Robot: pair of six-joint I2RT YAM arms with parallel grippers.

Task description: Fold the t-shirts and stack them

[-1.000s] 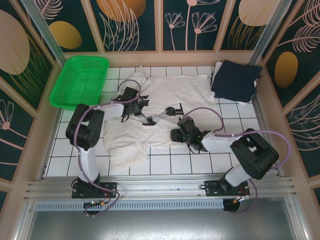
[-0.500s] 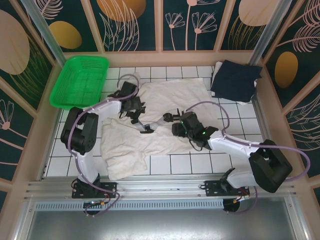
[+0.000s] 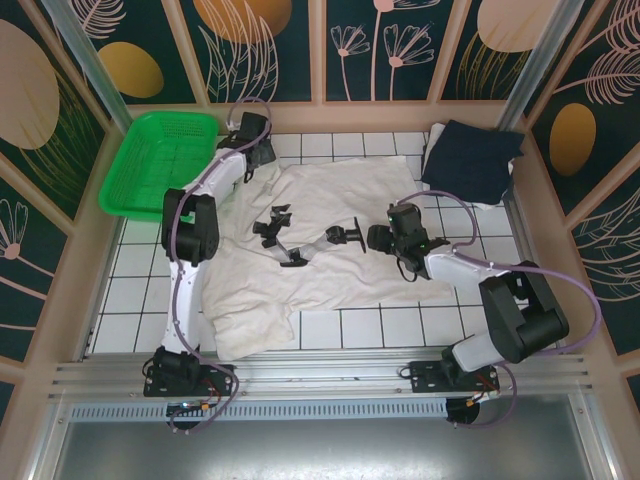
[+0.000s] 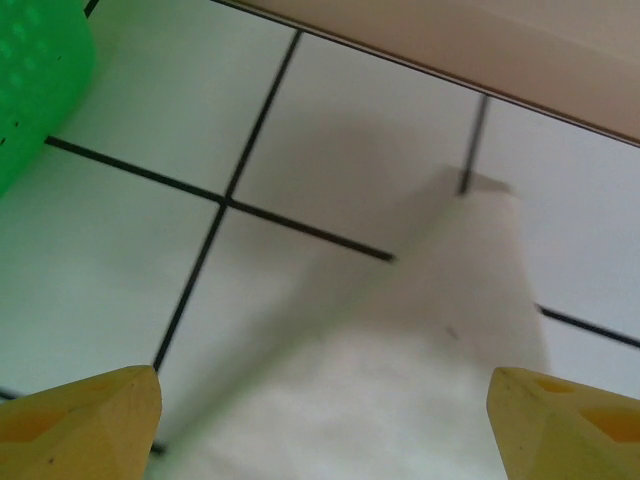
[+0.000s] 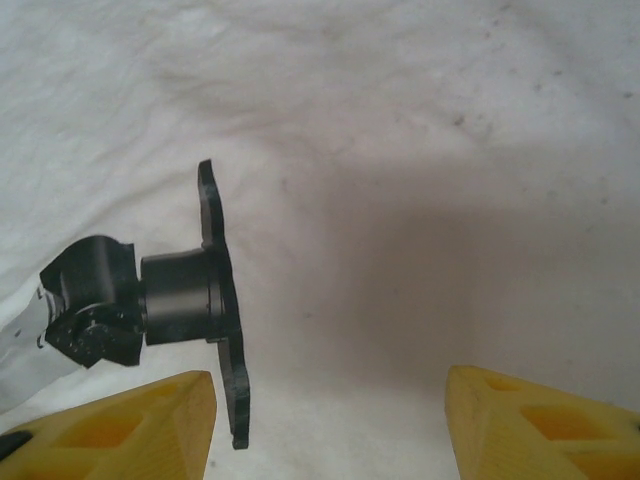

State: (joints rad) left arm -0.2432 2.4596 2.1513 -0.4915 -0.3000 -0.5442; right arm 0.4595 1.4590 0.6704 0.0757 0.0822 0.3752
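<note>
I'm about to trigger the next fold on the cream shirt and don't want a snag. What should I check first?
1. Fingers of the left gripper apart, holding nothing: ok.
2. Fingers of the right gripper apart, holding nothing: ok.
3. The cream t-shirt lying flat: not ok, its near-left part is rumpled.
4. Shirt free of loose items: not ok, a black-and-white part lies on it, just ahead of the right fingers.
5. The navy t-shirt folded, lying at the far right: ok.
</note>
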